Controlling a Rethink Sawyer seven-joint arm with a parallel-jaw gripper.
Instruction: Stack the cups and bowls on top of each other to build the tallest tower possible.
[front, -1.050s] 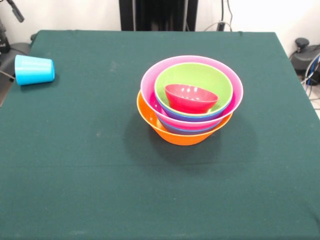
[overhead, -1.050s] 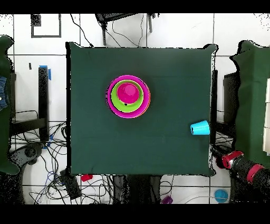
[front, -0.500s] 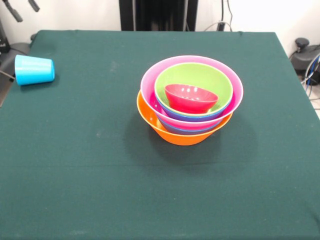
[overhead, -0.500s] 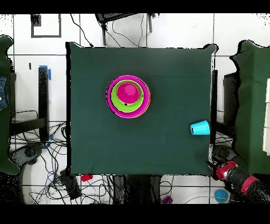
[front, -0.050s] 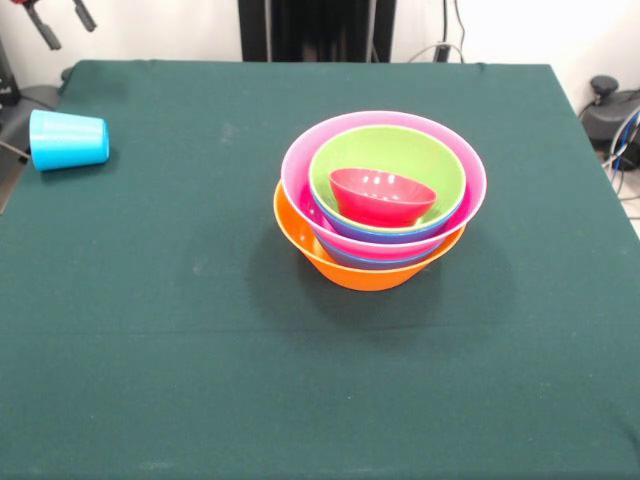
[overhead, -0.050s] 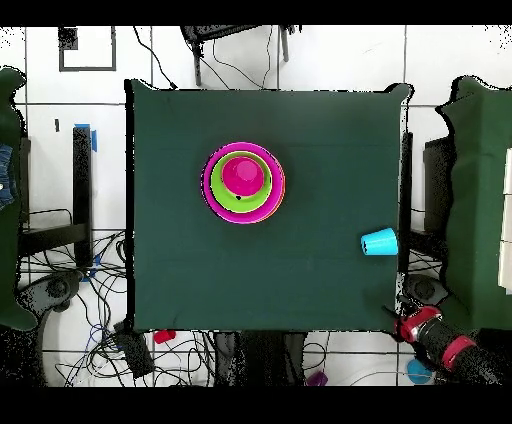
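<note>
Gripper (front, -0.050s: 60, 22): I see only two dark fingertips at the top left corner of the front view, set apart with a gap between them, so I log it as spread and holding nothing; it hangs off the table's far left corner, above and behind the light-blue cup (front, -0.050s: 68, 139); in the overhead view the red and black arm (overhead, -0.050s: 435, 338) shows beyond the table's corner, near that cup (overhead, -0.050s: 379, 242).

Cup: small, smooth, tapered plastic tumbler; lying on its side at the table's edge, well apart from the bowls.

Bowls: glossy round plastic, nested rim-up near the middle of the green table (front, -0.050s: 150, 330); orange bowl (front, -0.050s: 350, 265) lowest and widest; pink bowl (front, -0.050s: 300, 165) in it; purple-blue bowls (front, -0.050s: 385, 238) showing only as thin bands under the pink and lime green bowls (front, -0.050s: 420, 160); small red bowl (front, -0.050s: 382, 196) innermost, tilted, its rim leaning toward the camera's right.

Tower (overhead, -0.050s: 243, 182): six bowls deep, sitting slightly askew on the orange base; cup not on it.
</note>
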